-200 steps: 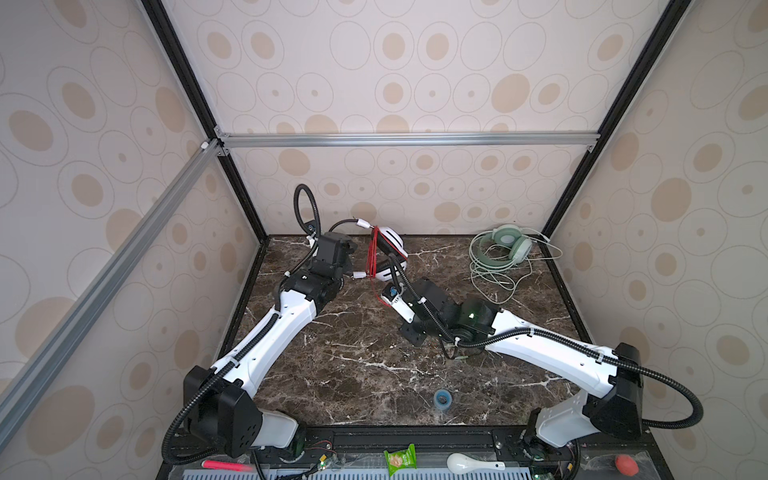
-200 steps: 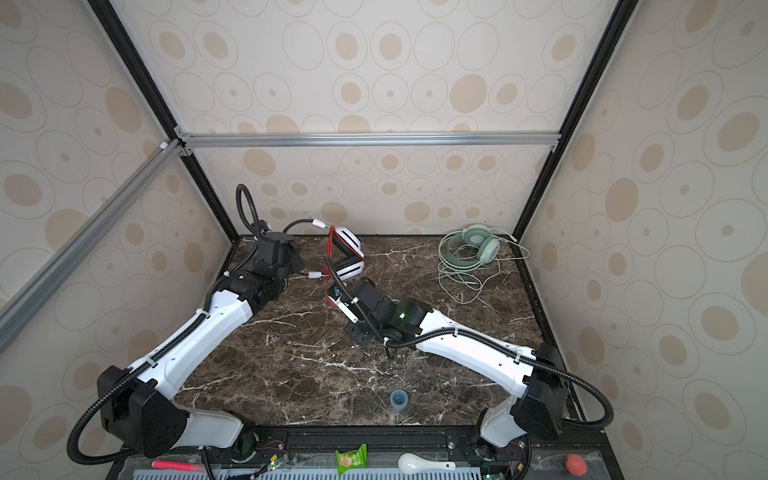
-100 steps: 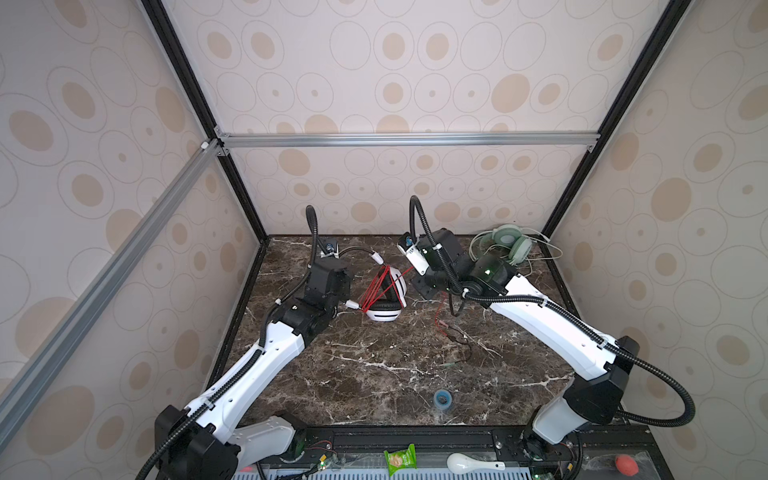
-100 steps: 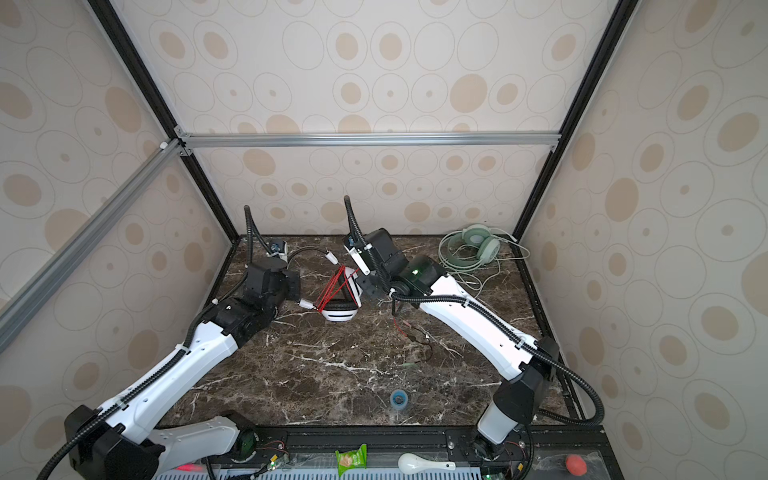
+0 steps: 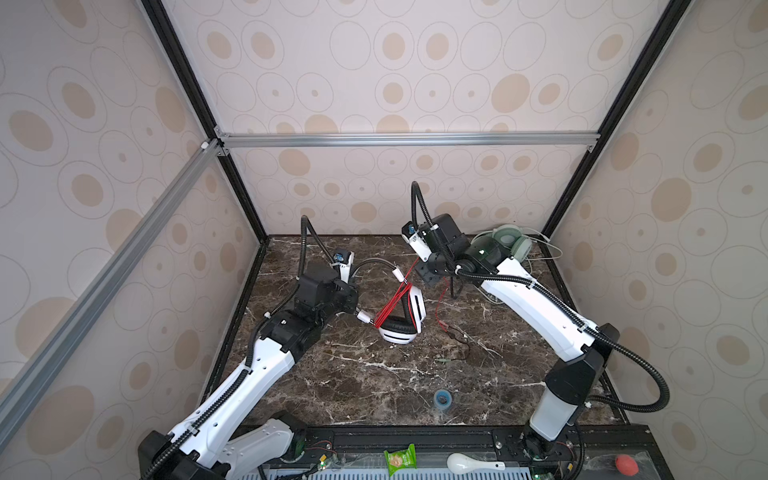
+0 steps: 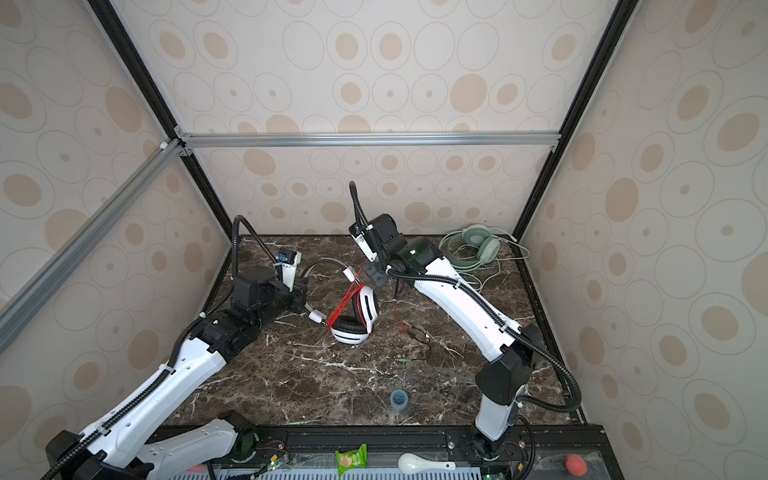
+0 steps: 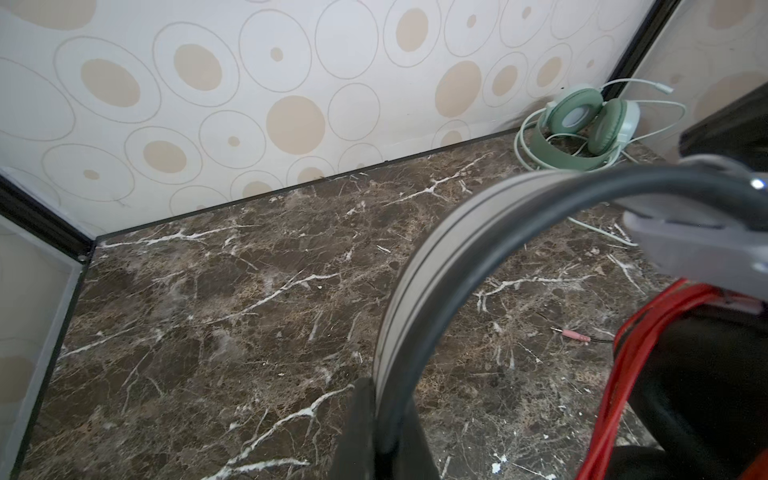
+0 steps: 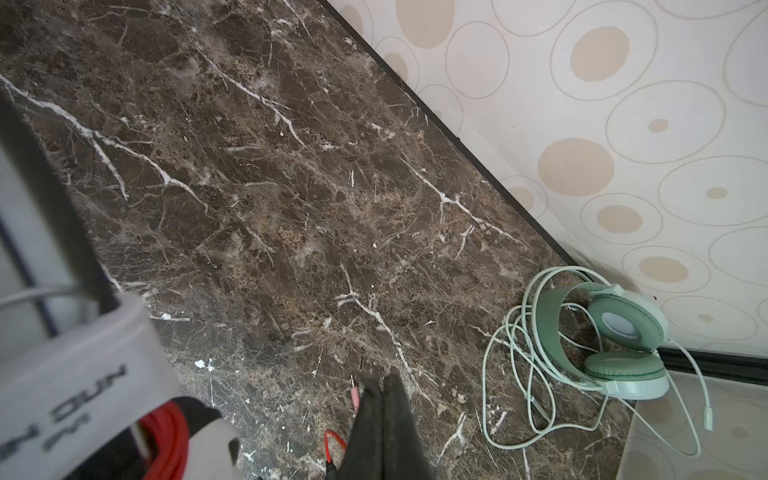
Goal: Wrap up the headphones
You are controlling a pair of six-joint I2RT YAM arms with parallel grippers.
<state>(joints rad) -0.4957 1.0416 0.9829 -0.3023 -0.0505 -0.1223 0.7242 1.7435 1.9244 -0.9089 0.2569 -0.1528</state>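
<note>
L gripper (image 7: 384,401) clamped white black-padded headphones' (image 5: 417,305) grey headband (image 7: 415,270), R gripper (image 8: 380,384) pinched thin red cord (image 5: 392,302), part-wound; mint-green pair (image 5: 509,244) unwrapped.

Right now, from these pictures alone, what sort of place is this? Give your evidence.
Probably a robot test booth: two robot arms stand at a marble-look tabletop, boxed in by wallpapered panels on a metal frame.
</note>
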